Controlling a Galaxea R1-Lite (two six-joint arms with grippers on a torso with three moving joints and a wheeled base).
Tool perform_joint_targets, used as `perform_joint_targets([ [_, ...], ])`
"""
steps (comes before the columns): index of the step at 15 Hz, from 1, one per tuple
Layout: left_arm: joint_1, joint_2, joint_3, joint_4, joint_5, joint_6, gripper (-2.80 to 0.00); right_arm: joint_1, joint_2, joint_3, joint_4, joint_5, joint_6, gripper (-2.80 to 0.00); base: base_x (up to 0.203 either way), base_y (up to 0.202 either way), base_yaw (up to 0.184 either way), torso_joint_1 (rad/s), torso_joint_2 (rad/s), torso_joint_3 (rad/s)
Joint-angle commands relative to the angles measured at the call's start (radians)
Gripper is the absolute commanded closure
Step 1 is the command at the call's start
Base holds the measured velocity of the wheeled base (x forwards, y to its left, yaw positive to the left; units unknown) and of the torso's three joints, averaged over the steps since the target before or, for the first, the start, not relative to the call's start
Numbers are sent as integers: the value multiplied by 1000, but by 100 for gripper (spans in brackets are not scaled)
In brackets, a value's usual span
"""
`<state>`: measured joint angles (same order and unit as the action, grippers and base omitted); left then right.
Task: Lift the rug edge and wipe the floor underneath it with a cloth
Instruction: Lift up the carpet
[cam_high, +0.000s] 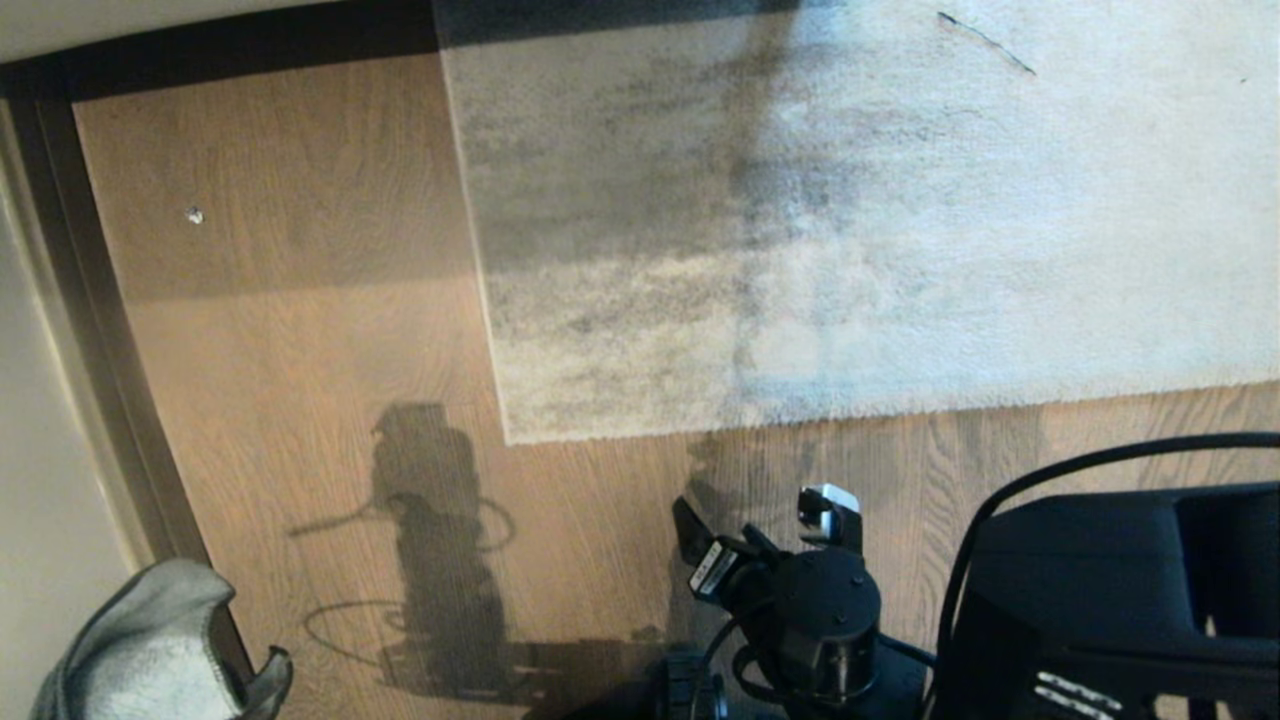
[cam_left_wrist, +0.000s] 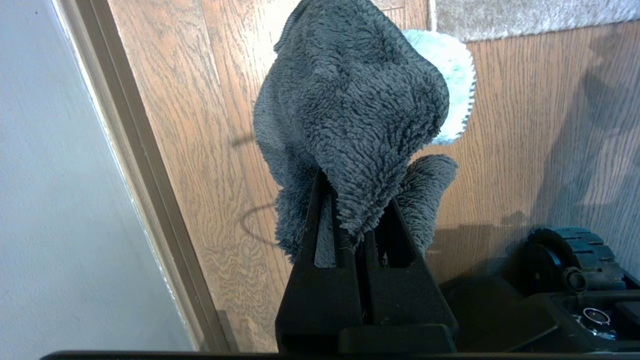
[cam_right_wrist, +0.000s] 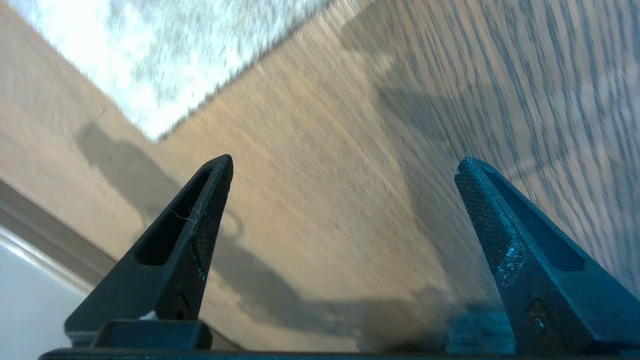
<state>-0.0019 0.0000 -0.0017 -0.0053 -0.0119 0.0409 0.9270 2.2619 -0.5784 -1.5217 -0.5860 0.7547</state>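
Far left, near the dark skirting (cam_high: 90, 330): left gripper (cam_left_wrist: 350, 220) clamped tight on fuzzy grey terry cloth (cam_left_wrist: 350, 100), w/ a paler face peeking out behind. Centre: warm wood-grain floor (cam_high: 300, 350). Rug edge (cam_high: 620, 432), pale mottled short pile w/ square corner, lies flat. Right gripper (cam_high: 765, 520), jaws spread wide and empty, hangs over bare planks just short of the rug.

Pale wall (cam_high: 40, 420) at left, small white speck (cam_high: 194, 214), thin dark streak (cam_high: 985, 42)
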Motion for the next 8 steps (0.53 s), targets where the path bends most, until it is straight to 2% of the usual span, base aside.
perform_joint_targets([
  [1, 0, 0, 0, -1, 0, 1, 0, -14, 33, -43, -43, -3, 6, -280, 0, 0, 0, 0, 0, 0],
  [8, 0, 0, 0, -1, 0, 1, 0, -41, 109, -209, -43, -2, 6, -280, 0, 0, 0, 0, 0, 0],
])
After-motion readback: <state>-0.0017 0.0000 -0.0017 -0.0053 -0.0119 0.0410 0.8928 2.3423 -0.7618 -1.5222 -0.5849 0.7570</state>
